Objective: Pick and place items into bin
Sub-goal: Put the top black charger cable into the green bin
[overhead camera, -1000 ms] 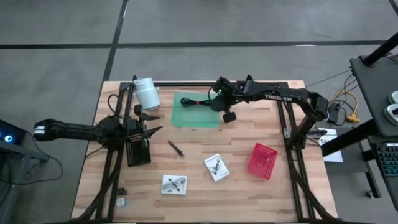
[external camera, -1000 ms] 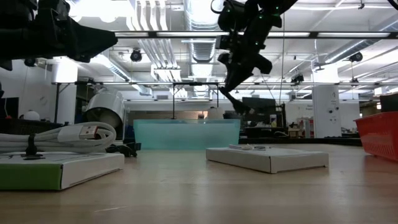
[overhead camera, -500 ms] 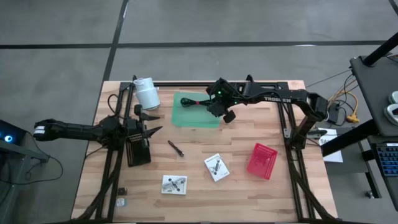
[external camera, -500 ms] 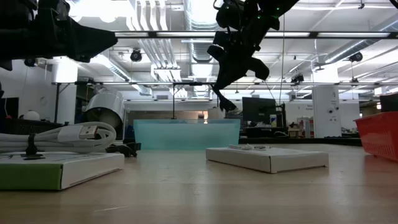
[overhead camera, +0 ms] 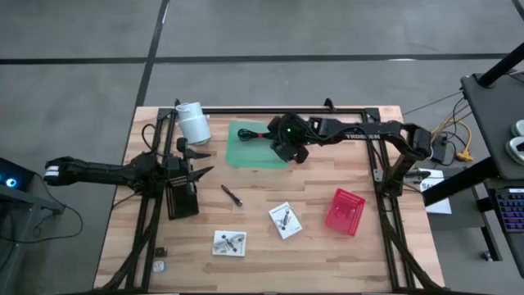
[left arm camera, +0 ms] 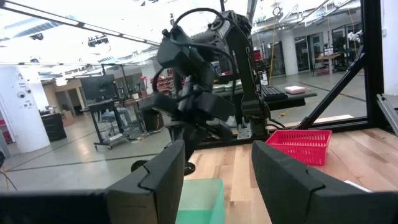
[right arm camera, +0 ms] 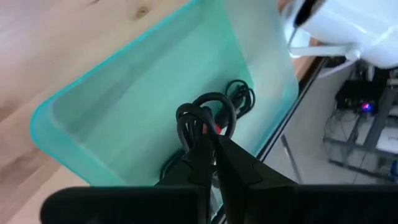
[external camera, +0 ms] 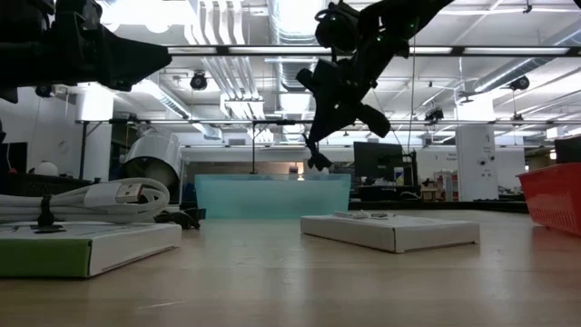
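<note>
A black cable bundle with a red tie (right arm camera: 205,119) lies in the translucent green bin (overhead camera: 246,156), with a second dark coil (right arm camera: 240,96) held above it in my right gripper's tips; the high view shows the cable (overhead camera: 252,133) too. My right gripper (overhead camera: 282,147) hangs shut over the bin's right end. Its tips (external camera: 315,163) stay above the bin's rim (external camera: 272,179). The pen-like tool (overhead camera: 231,195) and two white packets (overhead camera: 285,220) (overhead camera: 229,243) lie flat on the wood. My left gripper (overhead camera: 201,172) waits open at the table's left, seen as spread fingers (left arm camera: 217,177).
A red basket (overhead camera: 345,211) sits to the right of the packets. A white jug (overhead camera: 194,123) stands at the far left, beside the bin. A black box (overhead camera: 182,197) lies under the left arm. Small bits (overhead camera: 160,252) rest near the near-left corner.
My right gripper has moved toward the table's left, from beside the bin's right edge to over the bin. It has also come down a little and swung its fingers toward the bin. The cable in the bin has stayed where it was.
</note>
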Tool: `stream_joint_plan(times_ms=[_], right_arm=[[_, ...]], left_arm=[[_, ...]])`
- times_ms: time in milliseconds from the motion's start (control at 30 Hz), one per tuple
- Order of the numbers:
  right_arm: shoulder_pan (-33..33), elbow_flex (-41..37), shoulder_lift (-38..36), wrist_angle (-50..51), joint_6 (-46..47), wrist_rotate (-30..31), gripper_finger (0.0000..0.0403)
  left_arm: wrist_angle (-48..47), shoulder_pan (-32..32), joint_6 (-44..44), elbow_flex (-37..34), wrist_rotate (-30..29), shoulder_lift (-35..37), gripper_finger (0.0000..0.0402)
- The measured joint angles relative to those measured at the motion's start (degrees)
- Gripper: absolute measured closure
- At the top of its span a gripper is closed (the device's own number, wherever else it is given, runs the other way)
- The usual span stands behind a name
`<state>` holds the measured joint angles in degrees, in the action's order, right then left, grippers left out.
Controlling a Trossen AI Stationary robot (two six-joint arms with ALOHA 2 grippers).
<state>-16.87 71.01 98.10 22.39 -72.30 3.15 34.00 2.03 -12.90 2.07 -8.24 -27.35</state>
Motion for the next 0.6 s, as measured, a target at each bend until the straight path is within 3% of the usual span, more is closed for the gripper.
stream_joint_plan(times_ms=[200, 600], right_arm=[[0.2, -2.4, 0.2, -0.4, -2.4, 2.9, 0.0394], [0.9, -8.3, 0.2, -8.3, -7.3, 3.0, 0.0394]], left_arm=[[0.0, 0.0, 0.0, 0.0, 0.0, 0.0, 0.0230], [0.0, 0.0, 0.0, 0.0, 0.0, 0.0, 0.0230]])
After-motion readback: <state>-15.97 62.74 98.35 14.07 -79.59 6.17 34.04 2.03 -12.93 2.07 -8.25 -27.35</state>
